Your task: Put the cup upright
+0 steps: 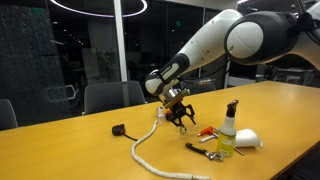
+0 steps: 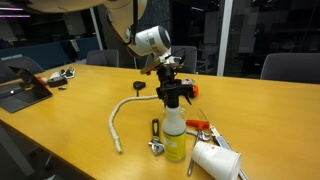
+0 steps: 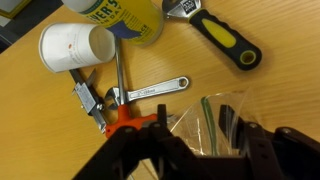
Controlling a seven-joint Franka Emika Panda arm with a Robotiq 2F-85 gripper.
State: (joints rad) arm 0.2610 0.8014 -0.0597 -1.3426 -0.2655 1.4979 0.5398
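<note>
The plastic bag (image 3: 190, 118) is transparent with a thin green line near its edge. It sits between my gripper's (image 3: 195, 135) two black fingers in the wrist view, and the fingers are partly open. In both exterior views the gripper (image 1: 181, 112) (image 2: 172, 88) hangs a little above the wooden table (image 1: 70, 150), behind the spray bottle. The bag is too clear to make out in the exterior views, and I cannot tell how it is tilted.
A white spray bottle with a yellow label (image 1: 228, 130) (image 2: 175, 135) stands near a white opaque cup-like thing (image 1: 247, 141) (image 2: 215, 160) (image 3: 75, 47). A silver wrench (image 3: 150, 90), a yellow-handled wrench (image 3: 222, 37) and an orange tool (image 3: 121, 117) lie below the gripper. A white rope (image 1: 140, 150) curves nearby.
</note>
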